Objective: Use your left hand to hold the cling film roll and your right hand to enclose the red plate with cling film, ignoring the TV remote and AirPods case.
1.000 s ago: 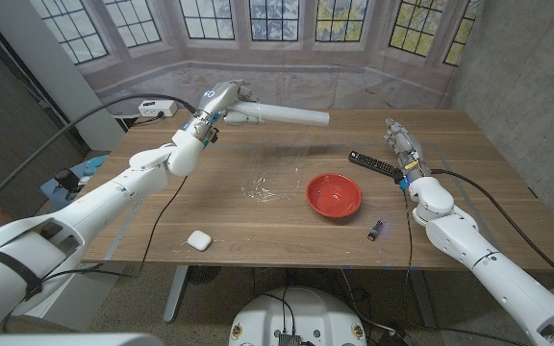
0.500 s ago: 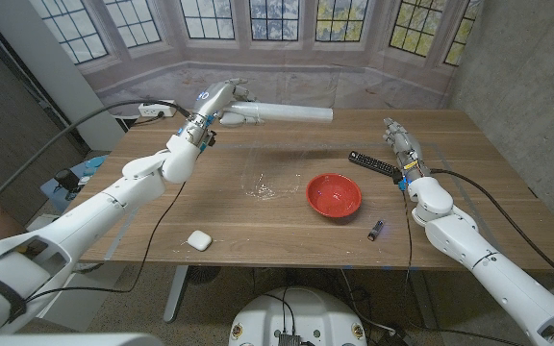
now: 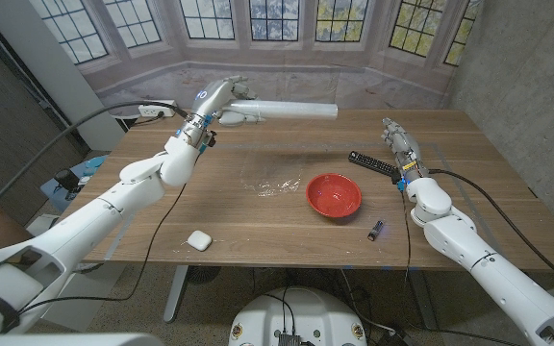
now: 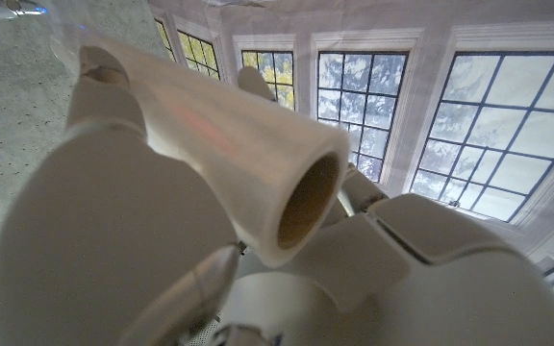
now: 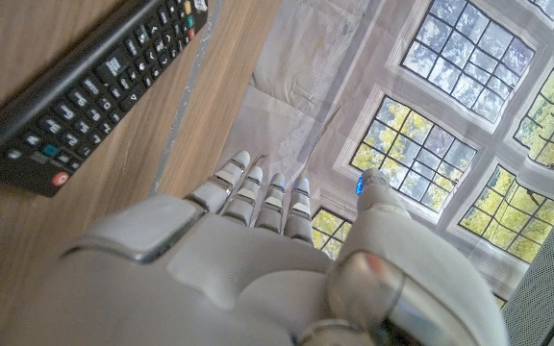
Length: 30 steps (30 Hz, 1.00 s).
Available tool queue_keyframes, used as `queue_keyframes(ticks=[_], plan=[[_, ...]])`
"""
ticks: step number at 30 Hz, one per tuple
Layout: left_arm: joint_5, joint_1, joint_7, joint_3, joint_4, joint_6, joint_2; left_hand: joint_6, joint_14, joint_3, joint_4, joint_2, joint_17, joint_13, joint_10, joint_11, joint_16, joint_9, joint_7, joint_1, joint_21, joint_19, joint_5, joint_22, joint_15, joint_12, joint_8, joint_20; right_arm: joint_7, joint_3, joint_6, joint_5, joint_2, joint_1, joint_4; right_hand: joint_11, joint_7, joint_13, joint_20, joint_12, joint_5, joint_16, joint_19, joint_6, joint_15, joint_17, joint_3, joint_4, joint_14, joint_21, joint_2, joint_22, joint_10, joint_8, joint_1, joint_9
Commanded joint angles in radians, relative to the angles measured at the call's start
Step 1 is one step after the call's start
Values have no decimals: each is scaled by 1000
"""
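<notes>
wooden table (image 3: 210,207), head view: the red plate (image 3: 334,195) sits right of centre, well inside every edge, with bare wood toward the front edge. crumpled cling film (image 3: 269,185) lies just beside the plate on its left. the left hand (image 3: 221,100) grips the cling film roll (image 3: 282,111) above the far left part of the table, the roll level and pointing toward the right. the right hand (image 3: 400,146) stands near the far right, fingers straight and together, holding nothing, just beside the tv remote (image 3: 374,163) and well apart from the roll. the airpods case (image 3: 198,240) lies near the front edge. a small dark object (image 3: 376,230) lies right of the plate.
</notes>
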Motion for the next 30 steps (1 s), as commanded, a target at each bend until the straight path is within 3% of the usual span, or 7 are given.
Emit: queue_keyframes(ticks=[1,13,30], plan=[[-2,23,-16,-20,-41,-15,-24,6,12,-2,0,308,6,3,9,0,-3,5,-3,302,-3,5,0,2,-1,-4,3,1,-4,2,18,-3,8,-6,0,-3,1,6,-2,1,1,1,5,10,-74,2,7,3,6,0,10,2,7,0,5,4],[-5,42,-16,-22,-54,-48,-54,7,13,-4,0,308,6,5,10,0,-4,5,-1,303,-3,5,0,2,-1,-7,3,2,-28,13,20,-13,-6,-60,-56,2,2,6,-3,3,1,2,9,14,-74,2,9,3,9,2,11,2,13,1,6,4],[-31,52,-41,-36,-69,-86,-80,8,13,-5,1,310,7,8,11,1,-6,5,-3,304,-3,5,1,2,-1,-10,2,2,-79,17,-66,-90,-77,-126,-198,13,13,6,-10,11,1,3,16,38,-70,0,9,-2,17,3,4,2,39,9,10,4]])
